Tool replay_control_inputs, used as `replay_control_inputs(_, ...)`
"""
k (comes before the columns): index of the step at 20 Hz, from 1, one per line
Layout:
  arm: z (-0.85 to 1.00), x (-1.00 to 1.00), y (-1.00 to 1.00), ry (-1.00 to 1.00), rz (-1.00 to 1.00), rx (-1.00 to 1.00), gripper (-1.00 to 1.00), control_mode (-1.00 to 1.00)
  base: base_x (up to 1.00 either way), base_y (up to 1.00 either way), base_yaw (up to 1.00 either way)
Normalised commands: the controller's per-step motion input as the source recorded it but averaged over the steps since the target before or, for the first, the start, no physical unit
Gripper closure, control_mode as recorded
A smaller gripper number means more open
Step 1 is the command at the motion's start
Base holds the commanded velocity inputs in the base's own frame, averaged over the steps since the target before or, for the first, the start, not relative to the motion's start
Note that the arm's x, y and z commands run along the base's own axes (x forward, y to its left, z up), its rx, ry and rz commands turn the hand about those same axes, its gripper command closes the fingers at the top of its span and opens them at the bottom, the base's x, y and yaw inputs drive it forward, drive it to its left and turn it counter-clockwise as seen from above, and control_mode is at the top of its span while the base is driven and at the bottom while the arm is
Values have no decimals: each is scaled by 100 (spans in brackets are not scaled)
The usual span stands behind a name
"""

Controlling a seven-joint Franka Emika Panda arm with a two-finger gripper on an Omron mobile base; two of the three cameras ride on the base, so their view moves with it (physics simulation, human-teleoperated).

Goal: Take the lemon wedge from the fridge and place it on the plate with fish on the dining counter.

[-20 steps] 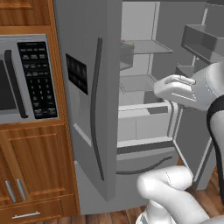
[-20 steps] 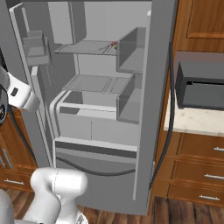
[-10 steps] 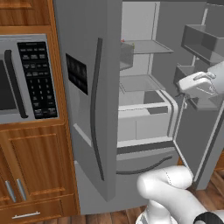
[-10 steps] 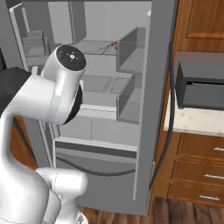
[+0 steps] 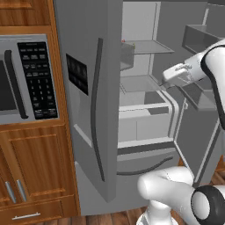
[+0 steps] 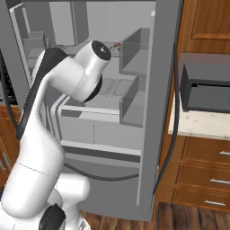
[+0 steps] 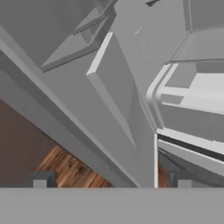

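The fridge [image 5: 88, 110] stands with its doors swung open, grey shelves [image 5: 145, 81] showing inside. On the upper shelf a tiny yellow-green speck, the lemon wedge [image 5: 133, 44], lies beside a small thin red item [image 5: 123, 41]; both also show past my arm, the lemon wedge [image 6: 119, 48] hardly readable. My gripper [image 5: 166, 79] hovers at the right of the middle shelf, below and right of the wedge, apart from it. In the hand view my gripper [image 7: 111, 180] is open with nothing between its fingertips [image 7: 43, 179]. The plate, the fish and the dining counter are out of view.
A microwave [image 5: 26, 79] sits in wood cabinets left of the fridge. Right of the fridge a dark appliance [image 6: 206, 87] rests on a pale countertop [image 6: 193, 128] over wood drawers. Door bins [image 5: 200, 37] hang on the open right door. My arm's forearm and wrist cross the fridge opening.
My arm has swung up across the fridge opening, and the hand has shifted left toward the middle shelf. The jaws have stayed open.
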Motion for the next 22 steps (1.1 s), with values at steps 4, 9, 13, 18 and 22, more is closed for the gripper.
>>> replay_control_inputs(4, -22, 100, 37, 0, 5, 0, -100, -100, 0, 0, 0)
replay_control_inputs(9, -19, 97, 52, -6, 2, 0, -100, -100, 0, 0, 0)
replay_control_inputs(13, -18, 59, 56, -11, 8, 4, -100, -100, 0, 0, 0)
replay_control_inputs(18, -13, 10, 85, -22, 21, 5, -100, -100, 0, 0, 0)
replay_control_inputs(22, -7, -12, 100, -30, 31, 0, -100, -100, 0, 0, 0)
